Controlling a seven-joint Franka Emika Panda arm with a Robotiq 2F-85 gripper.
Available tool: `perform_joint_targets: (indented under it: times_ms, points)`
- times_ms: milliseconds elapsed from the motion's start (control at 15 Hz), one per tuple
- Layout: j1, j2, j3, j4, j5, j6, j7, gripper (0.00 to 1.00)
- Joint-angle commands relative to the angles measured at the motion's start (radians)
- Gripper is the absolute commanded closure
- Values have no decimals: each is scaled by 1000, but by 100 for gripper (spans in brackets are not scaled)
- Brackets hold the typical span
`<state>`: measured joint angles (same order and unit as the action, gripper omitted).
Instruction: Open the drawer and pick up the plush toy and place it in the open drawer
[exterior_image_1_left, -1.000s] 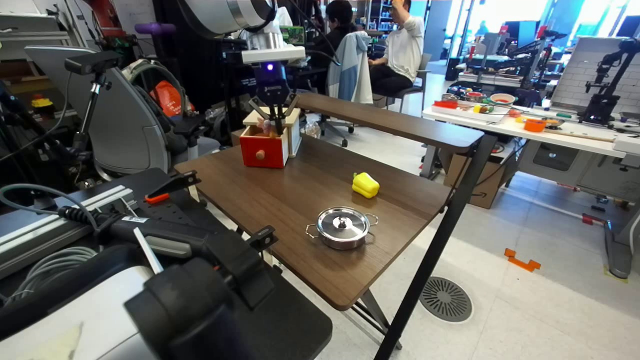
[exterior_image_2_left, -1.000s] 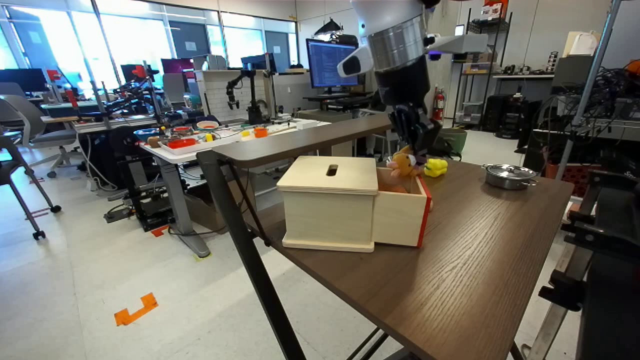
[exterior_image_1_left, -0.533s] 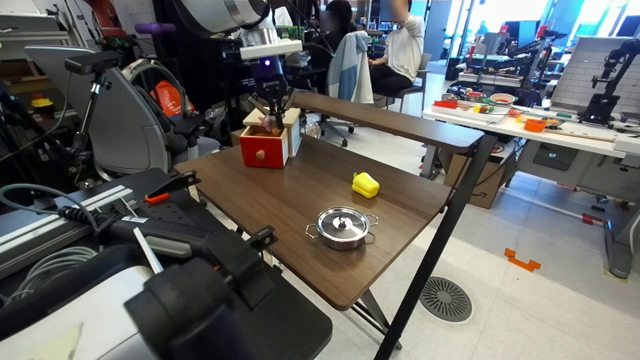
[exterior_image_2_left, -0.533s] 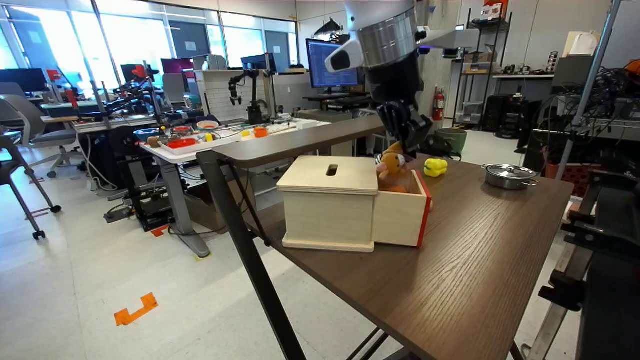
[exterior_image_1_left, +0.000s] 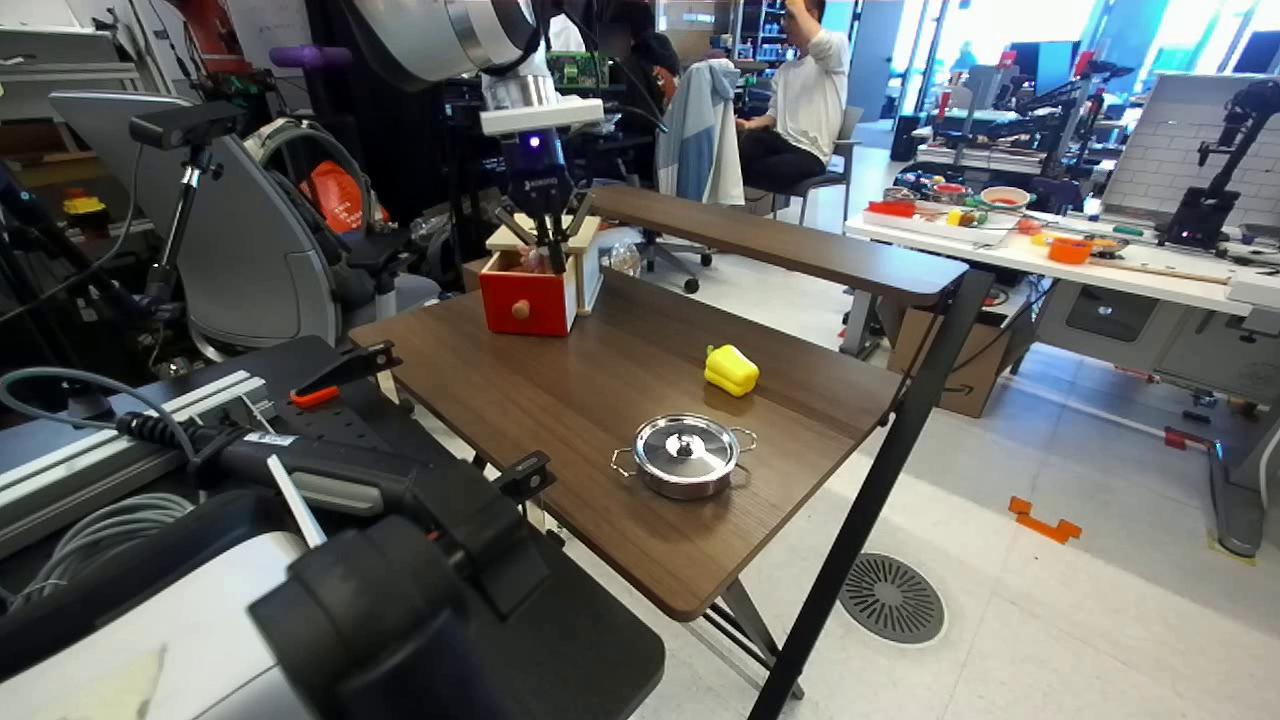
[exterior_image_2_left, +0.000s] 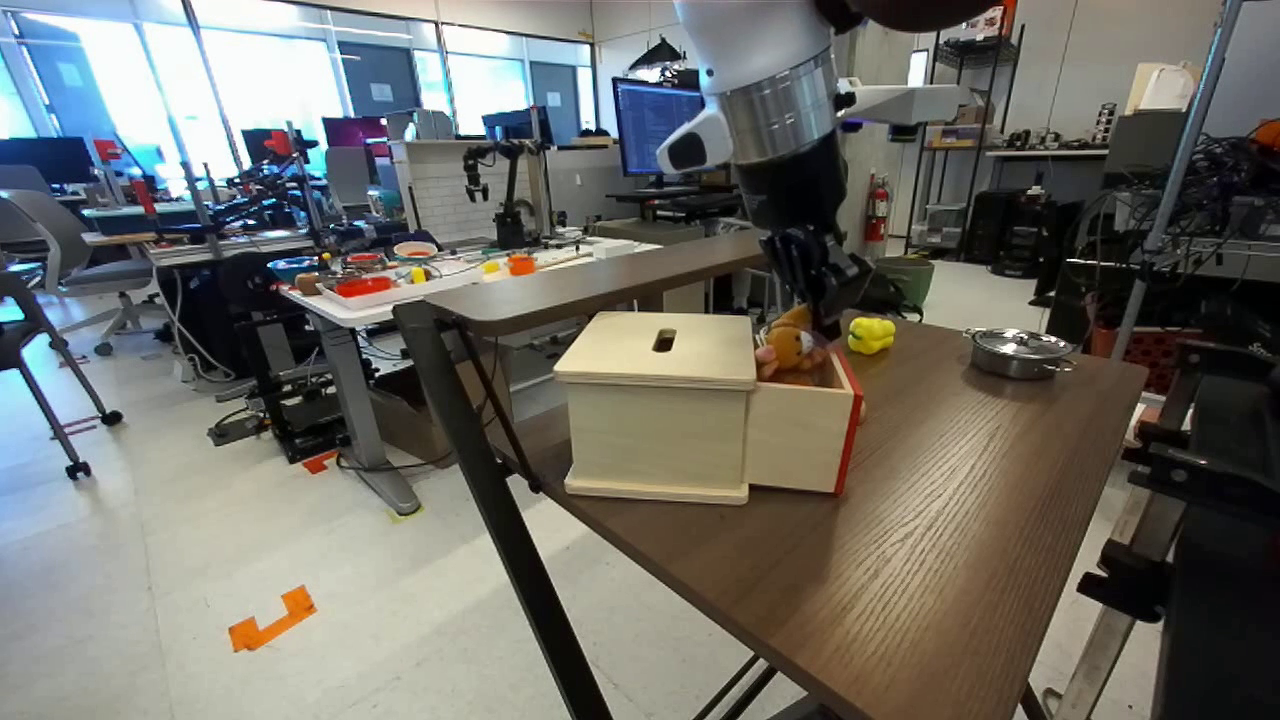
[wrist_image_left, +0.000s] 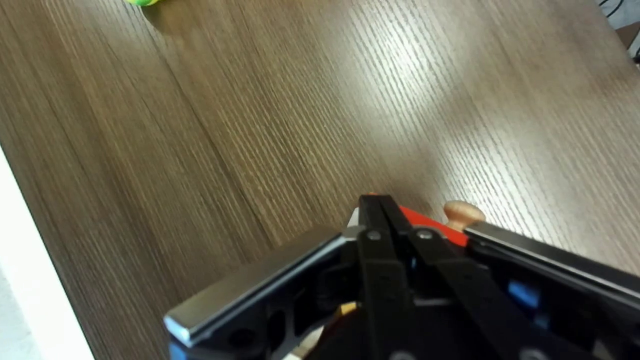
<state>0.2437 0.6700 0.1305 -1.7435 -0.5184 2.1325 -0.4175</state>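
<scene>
The plush toy (exterior_image_2_left: 790, 346) is contained in the pulled-out drawer (exterior_image_2_left: 800, 440), its head raised above the near side wall in an exterior view. Over the drawer the gripper (wrist_image_left: 379, 201) is pointed downward, jaws seen together in the wrist view; whether any of the toy is pinched cannot be told. Well apart from the drawer, a yellow pepper (exterior_image_1_left: 732, 371) and a lidded pot (exterior_image_1_left: 686, 457) are seen.

In an exterior view, we see windows (exterior_image_2_left: 265, 85) overexposed nearly to white at upper left. In the wrist view, we note two pale patches of glare on the tabletop (wrist_image_left: 280, 125), at upper centre and right, and the gripper (wrist_image_left: 378, 199) dark, blurred toward the lower edge.
</scene>
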Motion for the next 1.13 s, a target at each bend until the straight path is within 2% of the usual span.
perform_joint_targets:
  times_ms: [0,600,800,867,1067]
  points:
    - [6,15,-5,26,-9,-24,-10,65]
    - [5,-34,-11,6,-14,-3,13,1]
    - [-31,-99,21,-35,33,83,-4,0]
    - [-3,-40,-1,11,9,32,10,0]
    - [-10,-76,5,1,18,53,8,0]
